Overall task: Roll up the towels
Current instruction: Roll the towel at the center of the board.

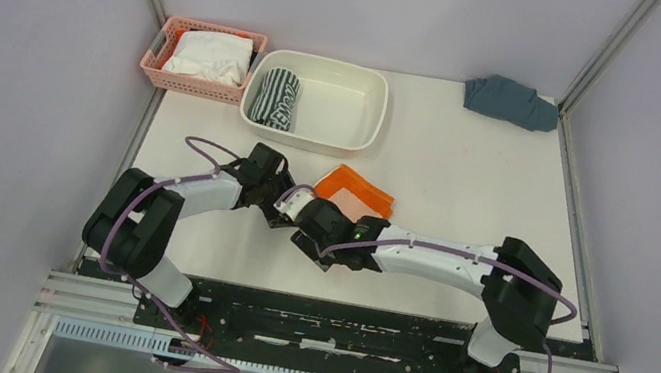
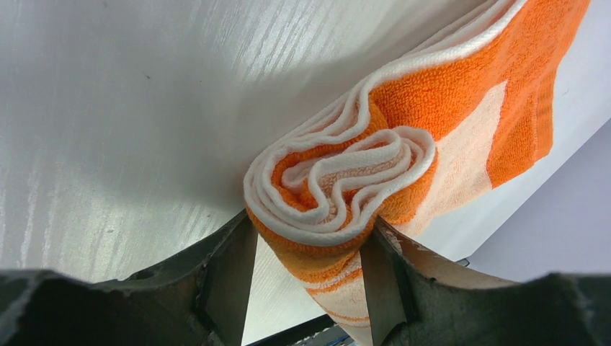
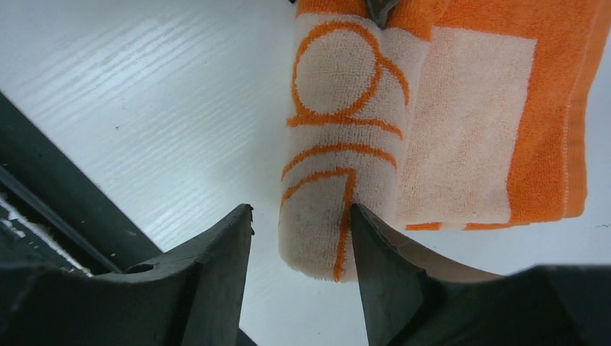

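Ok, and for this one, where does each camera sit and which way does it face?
Top external: fixed above and behind the bases, looking down on the table; left arm and right arm show whole.
Left wrist: on the left arm, looking along the left gripper at the spiral end of the orange towel, clamped between its fingers.
Right wrist: on the right arm, looking past the right gripper, open around the roll's near end.
Shared: all three show the orange towel.
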You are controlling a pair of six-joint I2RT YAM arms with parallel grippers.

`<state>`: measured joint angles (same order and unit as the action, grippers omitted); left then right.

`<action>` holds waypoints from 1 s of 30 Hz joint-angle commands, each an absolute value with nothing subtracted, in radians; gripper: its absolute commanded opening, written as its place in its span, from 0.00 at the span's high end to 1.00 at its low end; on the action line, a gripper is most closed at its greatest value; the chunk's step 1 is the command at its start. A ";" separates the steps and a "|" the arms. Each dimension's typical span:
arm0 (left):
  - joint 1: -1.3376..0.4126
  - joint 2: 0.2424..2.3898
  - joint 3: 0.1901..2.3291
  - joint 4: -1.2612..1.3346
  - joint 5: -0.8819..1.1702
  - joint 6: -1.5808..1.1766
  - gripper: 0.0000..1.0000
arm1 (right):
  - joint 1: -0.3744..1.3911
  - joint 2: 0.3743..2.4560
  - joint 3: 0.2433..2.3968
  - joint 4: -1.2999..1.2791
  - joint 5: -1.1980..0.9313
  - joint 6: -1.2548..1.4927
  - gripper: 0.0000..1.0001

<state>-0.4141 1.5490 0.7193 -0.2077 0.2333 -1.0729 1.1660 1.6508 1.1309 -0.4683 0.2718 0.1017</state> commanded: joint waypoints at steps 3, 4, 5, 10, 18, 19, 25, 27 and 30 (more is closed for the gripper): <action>-0.411 1.576 0.700 -0.314 0.100 -1.022 0.40 | 1.177 1.765 1.160 -0.433 0.367 0.071 0.39; -0.411 1.573 0.698 -0.314 0.101 -1.023 0.40 | 1.175 1.783 1.157 -0.432 0.382 0.069 0.38; -0.412 1.570 0.697 -0.314 0.101 -1.024 0.40 | 1.175 1.800 1.154 -0.429 0.400 0.067 0.38; -0.411 1.568 0.693 -0.314 0.101 -1.015 0.40 | 1.144 1.836 1.134 -0.413 0.421 0.064 0.36; -0.411 1.605 0.723 -0.317 0.107 -0.965 0.40 | 1.054 1.897 1.124 -0.399 0.349 0.024 0.37; -0.411 1.612 0.730 -0.319 0.107 -0.958 0.40 | 1.045 1.905 1.125 -0.394 0.343 0.015 0.38; -0.411 1.650 0.770 -0.333 0.105 -0.923 0.40 | 1.024 1.983 1.167 -0.416 0.377 -0.049 0.60; -0.410 1.655 0.779 -0.339 0.099 -0.917 0.39 | 1.023 2.009 1.187 -0.436 0.372 -0.061 0.79; -0.407 1.641 0.794 -0.354 0.095 -0.912 0.36 | 1.022 2.017 1.216 -0.487 0.261 -0.060 0.97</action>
<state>-0.4030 1.6127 0.7998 -0.2207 0.2039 -1.0134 1.0447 1.9190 1.2179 -0.3931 0.4416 -0.0547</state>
